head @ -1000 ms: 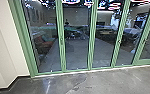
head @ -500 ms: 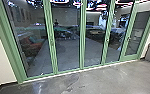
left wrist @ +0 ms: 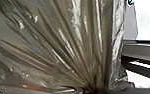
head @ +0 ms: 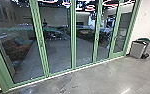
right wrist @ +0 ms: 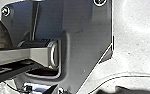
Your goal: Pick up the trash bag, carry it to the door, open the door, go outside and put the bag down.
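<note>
open, glossy grey floor (head: pixel 98 75) borders the green-framed glass doors (head: pixel 74 50); a grey bin (head: pixel 137 50) stands near their right end. the left gripper (left wrist: pixel 96 91) pinches the gathered trash bag (left wrist: pixel 66 45); the right gripper's (right wrist: pixel 123 90) state i cannot tell.

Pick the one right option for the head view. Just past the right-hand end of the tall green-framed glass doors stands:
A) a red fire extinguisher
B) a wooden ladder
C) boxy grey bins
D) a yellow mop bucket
C: the boxy grey bins stand on the grey concrete floor beside the green-framed glass doors.
</note>
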